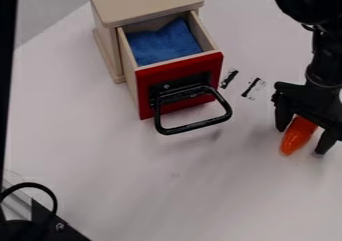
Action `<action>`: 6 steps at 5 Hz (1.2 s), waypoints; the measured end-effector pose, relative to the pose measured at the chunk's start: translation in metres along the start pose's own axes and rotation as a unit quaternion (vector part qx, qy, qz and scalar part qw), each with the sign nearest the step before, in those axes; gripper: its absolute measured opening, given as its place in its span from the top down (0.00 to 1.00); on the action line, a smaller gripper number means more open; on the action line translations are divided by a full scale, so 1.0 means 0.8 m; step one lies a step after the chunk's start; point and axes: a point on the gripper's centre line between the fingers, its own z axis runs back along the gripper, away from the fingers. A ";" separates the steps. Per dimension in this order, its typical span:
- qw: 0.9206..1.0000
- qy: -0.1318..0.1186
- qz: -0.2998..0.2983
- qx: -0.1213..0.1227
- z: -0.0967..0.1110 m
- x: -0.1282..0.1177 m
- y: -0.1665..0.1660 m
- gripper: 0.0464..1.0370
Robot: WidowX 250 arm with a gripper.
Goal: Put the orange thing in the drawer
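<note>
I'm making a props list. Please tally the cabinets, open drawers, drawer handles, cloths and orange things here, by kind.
Wooden cabinet: 1
Open red-fronted drawer: 1
Black handle: 1
Blue cloth, in the drawer: 1
Orange thing, at the claw: 1
Total: 5

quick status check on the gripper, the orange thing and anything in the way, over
Gripper open around orange thing. Orange thing outside drawer. Drawer open, blue cloth inside, may take up room.
</note>
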 end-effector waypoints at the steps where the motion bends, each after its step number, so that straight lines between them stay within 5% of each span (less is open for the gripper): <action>1: 1.000 0.013 -0.011 0.006 -0.007 -0.002 0.000 0.37; 2: 1.000 0.008 -0.015 0.008 -0.007 -0.001 -0.002 0.47; 4: 0.998 -0.002 -0.059 -0.011 0.007 0.000 -0.003 0.48; 6: 0.994 -0.056 -0.087 -0.034 0.088 0.011 0.024 0.48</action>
